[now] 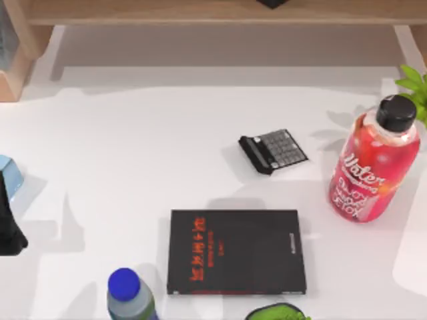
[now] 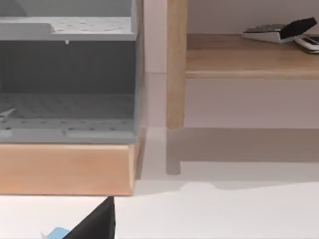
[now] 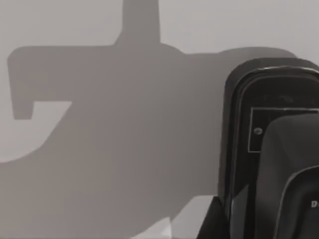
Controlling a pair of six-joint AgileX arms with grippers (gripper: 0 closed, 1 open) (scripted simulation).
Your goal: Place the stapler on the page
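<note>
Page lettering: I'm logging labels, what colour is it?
Red, along one side of the black page; clearest in the top view.

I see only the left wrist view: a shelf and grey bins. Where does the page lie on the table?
Observer: The page lies flat on the table, about midway across, near the top view's lower edge.
Operator: Does anything lie on it?
Observer: No. The grey-keyed gadget lies apart from it, farther back.
Operator: And where is my left arm?
Observer: The left arm is at the table's left edge.
</note>
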